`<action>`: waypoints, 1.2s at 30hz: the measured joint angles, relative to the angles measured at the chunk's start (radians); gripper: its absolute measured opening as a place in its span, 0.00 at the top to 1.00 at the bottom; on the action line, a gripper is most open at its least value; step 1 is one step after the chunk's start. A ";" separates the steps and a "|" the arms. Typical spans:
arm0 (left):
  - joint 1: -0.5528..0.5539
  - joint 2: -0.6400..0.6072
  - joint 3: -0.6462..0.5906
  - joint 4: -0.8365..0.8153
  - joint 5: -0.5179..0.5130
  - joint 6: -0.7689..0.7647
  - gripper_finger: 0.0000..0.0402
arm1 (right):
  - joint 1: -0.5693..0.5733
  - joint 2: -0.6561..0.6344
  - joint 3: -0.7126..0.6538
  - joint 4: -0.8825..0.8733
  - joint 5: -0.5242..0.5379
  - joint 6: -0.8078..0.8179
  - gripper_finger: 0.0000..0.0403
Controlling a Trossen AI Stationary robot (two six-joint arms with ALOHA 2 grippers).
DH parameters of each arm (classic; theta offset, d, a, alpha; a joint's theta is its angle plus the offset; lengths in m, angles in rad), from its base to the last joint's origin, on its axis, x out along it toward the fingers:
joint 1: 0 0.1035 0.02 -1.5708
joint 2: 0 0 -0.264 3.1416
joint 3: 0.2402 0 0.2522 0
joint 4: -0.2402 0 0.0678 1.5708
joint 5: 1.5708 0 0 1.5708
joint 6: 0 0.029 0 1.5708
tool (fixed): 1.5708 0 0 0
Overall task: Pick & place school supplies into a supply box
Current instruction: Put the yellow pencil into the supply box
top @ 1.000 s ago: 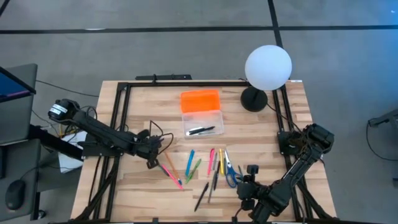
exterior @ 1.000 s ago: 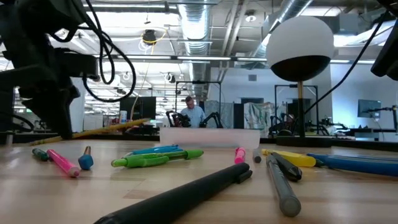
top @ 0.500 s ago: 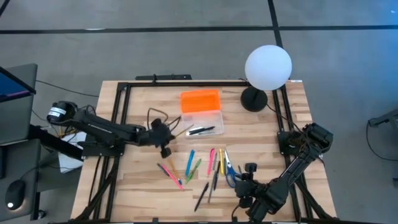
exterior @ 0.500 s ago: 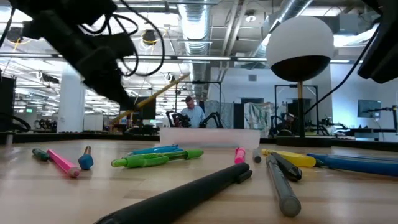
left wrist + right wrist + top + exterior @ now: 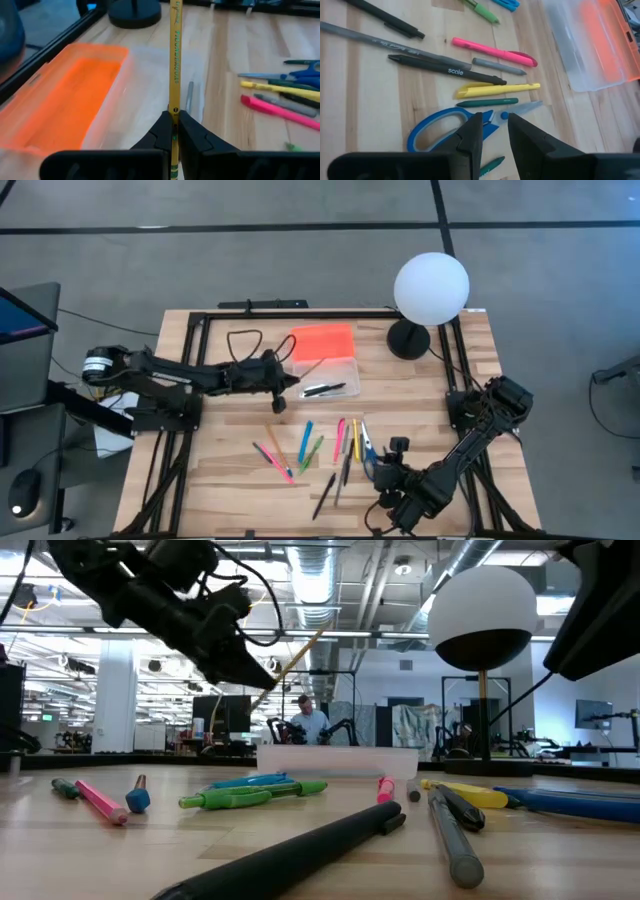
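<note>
High view: the left hand (image 5: 290, 377) grips a thin yellow wooden pencil (image 5: 309, 367) over the clear plastic supply box with its bright orange lid (image 5: 325, 360).
In the left wrist view the two dark fingers (image 5: 161, 131) are pressed tight on the pencil's lower end, its shaft running out above the box's clear tray beside the open orange lid. The box lies near the desk's (image 5: 230, 465) far edge, around the middle, with a black pen (image 5: 328, 389) inside. The right hand (image 5: 392, 478) sits near the front edge, its fingers slightly parted and holding nothing, just above the small blue-handled scissors (image 5: 447, 129). The remaining pens and markers (image 5: 308, 448) lie loose between the box and the front edge; a white globe lamp (image 5: 430, 288) stands at the far right corner.
</note>
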 joint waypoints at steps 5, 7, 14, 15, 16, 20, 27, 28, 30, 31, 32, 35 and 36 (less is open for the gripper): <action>0.031 0.140 0.062 0.086 0.059 0.036 1.00 | -0.010 0.000 0.000 0.009 0.000 -0.011 0.78; 0.039 0.200 0.110 0.091 0.078 0.050 1.00 | -0.011 0.000 0.000 0.010 -0.001 -0.011 0.78; 0.063 0.364 0.286 -0.067 0.118 0.055 1.00 | -0.003 0.000 0.000 0.026 -0.002 -0.010 0.78; 0.066 0.379 0.312 -0.119 0.112 0.040 1.00 | 0.001 0.000 0.000 0.028 -0.002 -0.009 0.78; 0.068 0.395 0.337 -0.168 0.107 0.026 1.00 | 0.006 0.000 0.000 0.029 -0.003 -0.009 0.78; 0.068 0.416 0.408 -0.316 0.075 -0.004 1.00 | 0.023 0.000 0.000 0.030 -0.002 -0.009 0.78; 0.061 0.412 0.480 -0.482 0.039 -0.022 1.00 | 0.027 0.000 0.000 0.030 -0.001 0.009 0.78; 0.061 0.411 0.487 -0.501 0.034 -0.024 1.00 | 0.027 0.000 0.000 0.031 -0.001 0.010 0.78; 0.061 0.412 0.489 -0.530 0.011 -0.028 1.00 | 0.027 0.000 0.000 0.031 -0.001 0.010 0.78; 0.061 0.412 0.489 -0.538 0.011 -0.030 1.00 | 0.027 0.000 0.000 0.031 -0.001 0.010 0.78; 0.061 0.412 0.489 -0.539 0.012 -0.033 1.00 | 0.027 0.000 0.000 0.031 -0.001 0.011 0.78; 0.061 0.411 0.489 -0.549 0.017 -0.040 0.99 | 0.027 0.000 0.000 0.031 -0.001 0.012 0.78; 0.061 0.412 0.489 -0.554 0.016 -0.040 0.99 | 0.027 0.000 0.000 0.031 -0.001 0.012 0.78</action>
